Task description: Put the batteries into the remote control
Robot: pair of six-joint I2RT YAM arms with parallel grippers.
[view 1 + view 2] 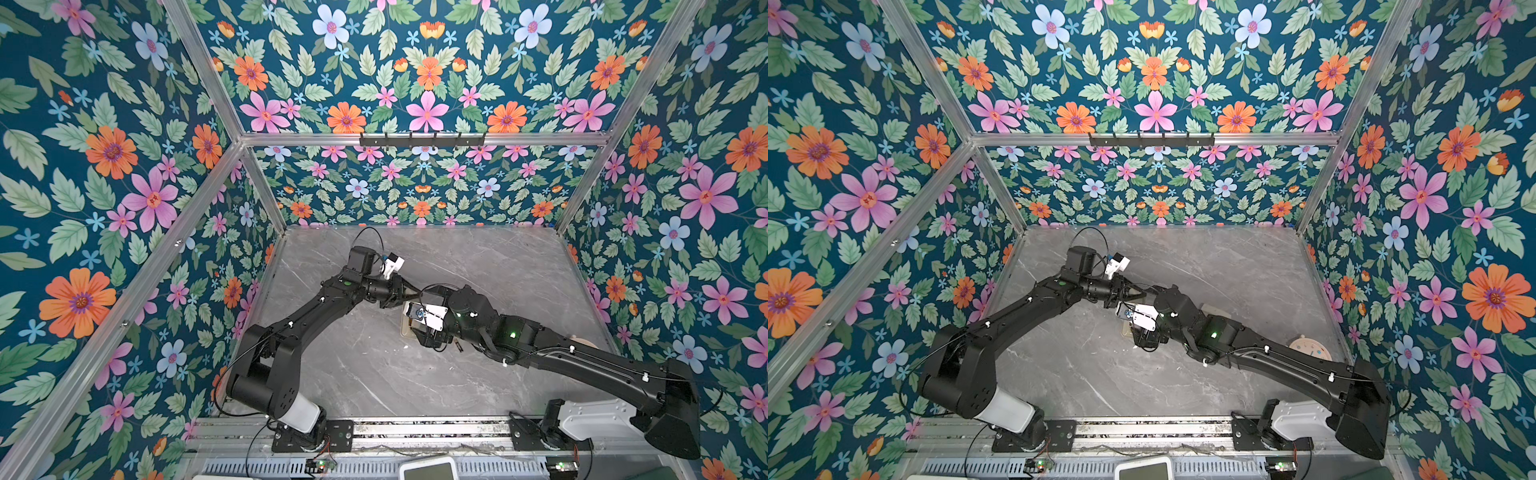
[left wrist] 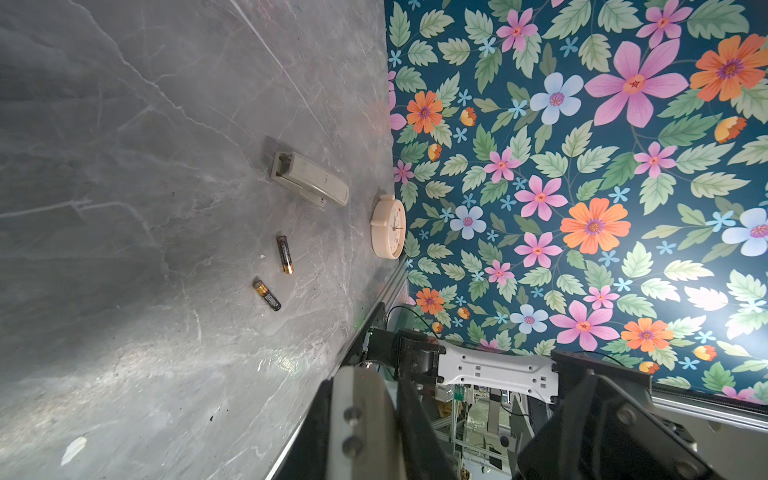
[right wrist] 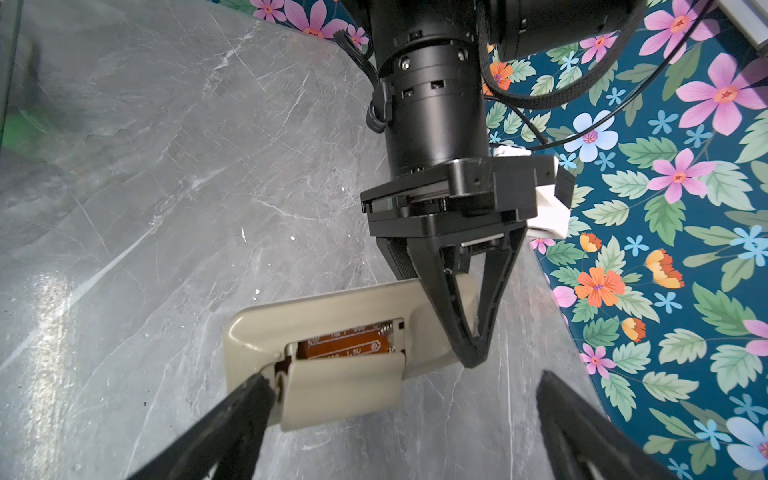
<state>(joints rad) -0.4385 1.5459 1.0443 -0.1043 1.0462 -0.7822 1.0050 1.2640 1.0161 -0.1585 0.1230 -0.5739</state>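
Note:
The remote control (image 3: 332, 309) is held up above the table, its back showing, and only a beige edge of it (image 1: 408, 326) shows in a top view. Its compartment (image 3: 349, 343) is uncovered and shows a brown floor with printed marks. The small beige cover plate (image 3: 345, 390) lies askew over the compartment's edge. My left gripper (image 3: 473, 357) is closed on the remote, past the compartment. My right gripper (image 3: 405, 380) is open wide around the cover plate, one finger (image 3: 249, 399) touching the remote's corner. Two batteries (image 2: 285, 254) (image 2: 267, 295) lie loose on the table.
A cream stepped block (image 2: 309, 183) lies beyond the batteries, near the right wall. A round cream clock (image 2: 388, 226) (image 1: 1310, 348) lies beside that wall. The two arms meet over the middle of the marble table (image 1: 374, 374). Flowered walls enclose three sides.

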